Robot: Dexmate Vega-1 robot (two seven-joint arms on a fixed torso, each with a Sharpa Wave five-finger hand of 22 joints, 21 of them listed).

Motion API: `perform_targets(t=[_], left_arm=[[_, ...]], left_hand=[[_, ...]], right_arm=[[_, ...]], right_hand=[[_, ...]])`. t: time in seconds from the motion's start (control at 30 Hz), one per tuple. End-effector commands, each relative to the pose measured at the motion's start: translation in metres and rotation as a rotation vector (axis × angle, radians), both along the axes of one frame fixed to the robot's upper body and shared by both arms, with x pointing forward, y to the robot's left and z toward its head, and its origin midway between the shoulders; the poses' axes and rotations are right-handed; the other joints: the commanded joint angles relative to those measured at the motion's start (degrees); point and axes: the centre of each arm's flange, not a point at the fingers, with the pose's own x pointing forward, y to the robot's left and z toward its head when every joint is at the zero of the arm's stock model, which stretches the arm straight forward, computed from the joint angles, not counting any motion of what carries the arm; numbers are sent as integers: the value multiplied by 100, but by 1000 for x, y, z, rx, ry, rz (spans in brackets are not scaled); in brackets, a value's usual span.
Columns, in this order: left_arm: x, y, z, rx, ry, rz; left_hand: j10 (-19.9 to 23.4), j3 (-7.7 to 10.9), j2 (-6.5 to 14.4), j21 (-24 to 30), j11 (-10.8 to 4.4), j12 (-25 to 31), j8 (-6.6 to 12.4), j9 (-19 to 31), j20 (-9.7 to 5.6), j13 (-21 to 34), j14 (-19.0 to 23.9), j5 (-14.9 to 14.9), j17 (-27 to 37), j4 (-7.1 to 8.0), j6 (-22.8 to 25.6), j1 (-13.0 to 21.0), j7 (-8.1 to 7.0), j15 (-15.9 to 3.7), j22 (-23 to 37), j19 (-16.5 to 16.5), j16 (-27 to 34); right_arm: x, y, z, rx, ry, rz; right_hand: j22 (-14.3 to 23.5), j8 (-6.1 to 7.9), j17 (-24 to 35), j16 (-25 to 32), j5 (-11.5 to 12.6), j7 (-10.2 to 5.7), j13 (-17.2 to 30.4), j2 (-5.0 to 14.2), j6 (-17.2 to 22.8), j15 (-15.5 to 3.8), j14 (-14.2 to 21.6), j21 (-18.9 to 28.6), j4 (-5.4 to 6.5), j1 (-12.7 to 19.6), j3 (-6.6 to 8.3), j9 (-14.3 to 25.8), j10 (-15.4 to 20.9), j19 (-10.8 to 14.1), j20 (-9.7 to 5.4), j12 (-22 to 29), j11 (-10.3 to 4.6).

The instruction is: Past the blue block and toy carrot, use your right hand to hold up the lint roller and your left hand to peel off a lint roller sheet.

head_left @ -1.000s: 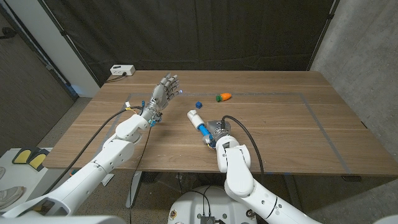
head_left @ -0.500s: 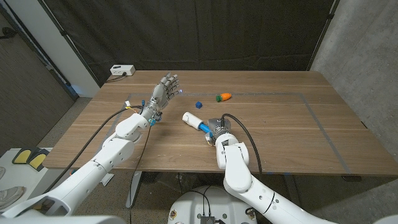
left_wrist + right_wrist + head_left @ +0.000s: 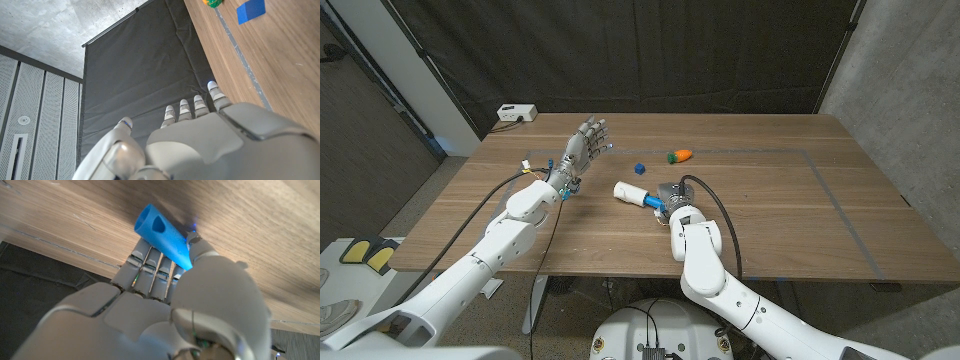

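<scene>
The lint roller (image 3: 630, 192) has a white roll and a blue handle (image 3: 165, 240). My right hand (image 3: 673, 203) grips the handle near the table's middle, with the roll pointing toward my left side and resting on the wood. My left hand (image 3: 582, 146) is held up over the table's left part, fingers spread and holding nothing, a short way from the roll. The blue block (image 3: 640, 168) and the toy carrot (image 3: 680, 155) lie on the table just beyond the roller. In the left wrist view the blue block (image 3: 251, 10) shows past my left hand (image 3: 200, 145).
A white power strip (image 3: 517, 113) sits at the table's far left corner. Thin tape lines (image 3: 820, 170) mark a rectangle on the wood. A black curtain (image 3: 640, 50) hangs behind the table, and cables run along both arms.
My right hand has shifted the lint roller slightly, swinging the roll toward the left. The left hand has stayed put.
</scene>
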Motion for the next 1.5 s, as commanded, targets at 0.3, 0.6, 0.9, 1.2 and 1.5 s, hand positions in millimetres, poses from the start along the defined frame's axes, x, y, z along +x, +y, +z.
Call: perform_targets(t=[0.3,0.6,0.9,1.2,1.5], left_arm=[[0,-3,-1,0,7,6],[-2,-6,1,4,2,7],[-4,-9,1,7,1,10],[-7,-9,-1,2,1,17],[-12,-8,1,1,-8,26]], left_hand=[[17,-27,187,-41,23,-21,-21,20,23,33,-16,47,15,16,39,-30,-22,4,23,31,-35],[16,-33,190,-48,22,-23,-25,20,19,33,-15,50,14,15,29,-28,-34,7,23,31,-34],[11,-38,193,-53,19,-26,-25,19,20,33,-17,53,14,14,29,-27,-38,3,23,38,-35],[12,-41,198,-59,17,-26,-23,19,26,33,-15,56,14,12,33,-23,-33,12,23,41,-34],[15,-43,204,-65,22,-26,-26,19,26,33,-11,60,13,11,26,-19,-40,6,23,46,-32]], right_arm=[[-4,-21,-4,143,-187,40],[-11,-34,-7,306,-349,24],[-9,-46,-10,434,-373,37],[-8,-57,-9,567,-420,69],[-6,-64,-12,646,-429,147]], right_hand=[[345,-71,1428,1249,-104,-145,969,208,948,-1148,1650,1110,149,478,76,108,1059,457,-307,844,-98],[603,-25,2197,1624,-9,-116,1613,284,983,-1132,1803,1675,293,441,42,450,1015,469,-366,1265,-170],[805,84,3404,2018,117,-182,2619,320,525,-1122,1676,2290,755,187,170,1124,911,231,-375,1803,-276],[903,287,4141,2567,150,-268,3508,292,7,-1116,1657,2769,1060,-1,272,1775,723,-53,-437,2119,-268],[716,536,4147,3246,145,-21,3733,363,-56,-1071,1742,2964,1593,-458,368,2217,1276,117,-269,2347,70]])
